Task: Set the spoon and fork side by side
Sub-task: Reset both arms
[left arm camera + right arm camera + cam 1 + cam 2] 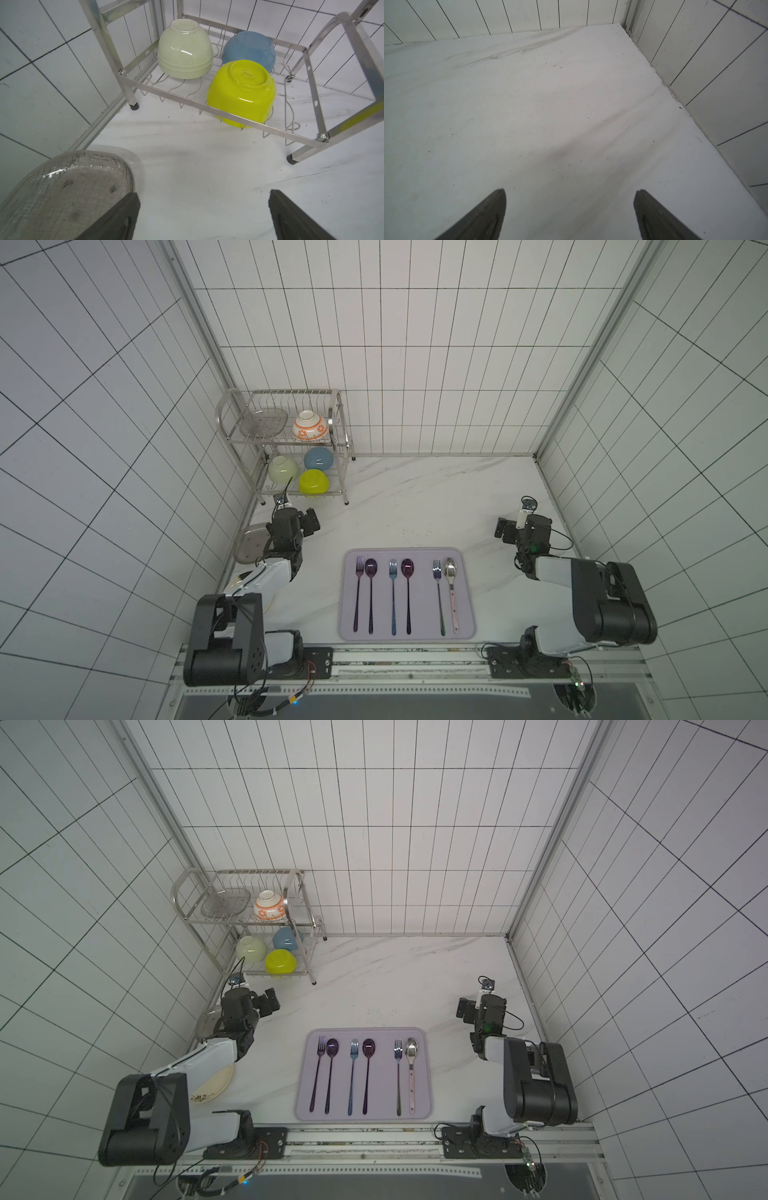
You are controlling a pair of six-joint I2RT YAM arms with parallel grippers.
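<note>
On the lilac mat (422,614) at the table's (415,497) near edge, the silver spoon (451,569) lies just beside the green-handled fork (436,572), parallel. Farther back, the left fingers (116,218) and right fingers (481,218) are spread wide, empty. The dish rack (291,391) stands farthest.

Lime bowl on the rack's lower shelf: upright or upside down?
Upside down: the lime bowl has its foot ring up, rim resting on the dish rack.

Nothing can be read anywhere. The upturned lime-green plastic bowl (241,91) has raised lettering on its base, too faint to make out.
</note>
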